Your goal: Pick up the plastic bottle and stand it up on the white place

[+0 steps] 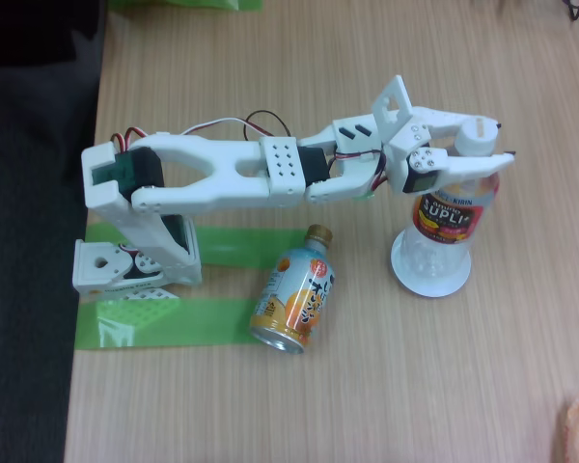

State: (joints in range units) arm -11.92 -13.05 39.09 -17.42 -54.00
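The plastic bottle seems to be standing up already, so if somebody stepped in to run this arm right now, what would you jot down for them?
Gripper: its fingers sit around the neck of the plastic bottle; whether they are clamped or just loosened cannot be told.
Bottle: upright, its base inside the white dish, white cap on top.
Orange-and-blue can: lying on its side on the wooden table, apart from the dish.
Done: bottle lifted and stood on the dish.
Left: probably only to open the fingers, check that the bottle stands alone, and draw the arm back.
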